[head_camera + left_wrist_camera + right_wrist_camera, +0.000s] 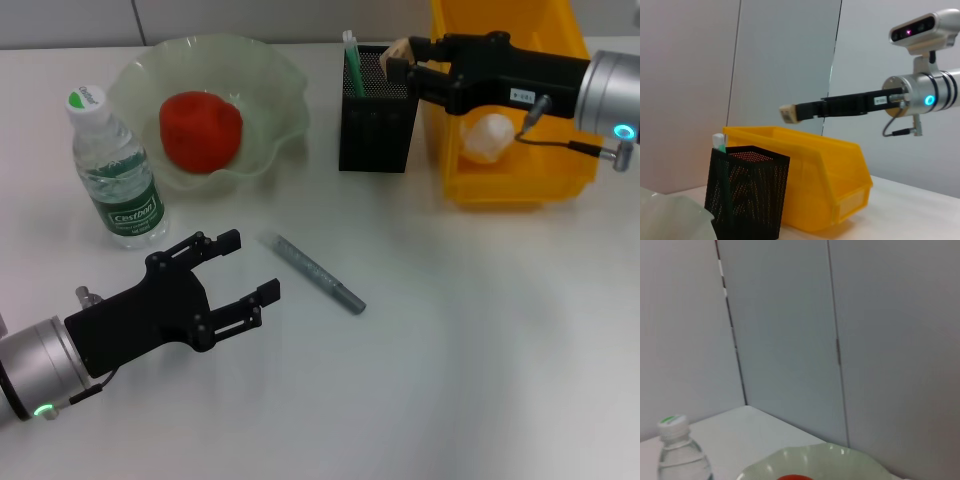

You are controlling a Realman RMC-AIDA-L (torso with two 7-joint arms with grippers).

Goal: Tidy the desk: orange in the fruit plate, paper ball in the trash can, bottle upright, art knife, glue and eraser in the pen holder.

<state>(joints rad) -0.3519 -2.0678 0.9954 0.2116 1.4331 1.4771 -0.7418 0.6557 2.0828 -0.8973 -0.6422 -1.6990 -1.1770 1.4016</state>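
Nearest us, at about 8 o'clock on the white worktop (480, 350), our left gripper (240, 268) hovers with its fingers spread apart, holding nothing. Just past it, toward the centre, the grey art knife (312, 272) lies flat, running diagonally, apart from everything else. At 10 o'clock the bottle (113, 170) stands upright with its cap on, and just beyond it to the right sits the pale green fruit plate (270, 75) with the orange (201, 130) inside it. At 12 o'clock stands the black mesh pen holder (375, 125), with a green-and-white stick, probably the glue (351, 60), poking out at its left corner. Our right gripper (400, 62) reaches over the holder's rim, its fingers clamped on a small beige eraser (788, 113); from the left wrist view the eraser hangs above the holder, not touching it. At 1 o'clock, just beside the holder, the yellow trash can (500, 185) holds the white paper ball (488, 137)
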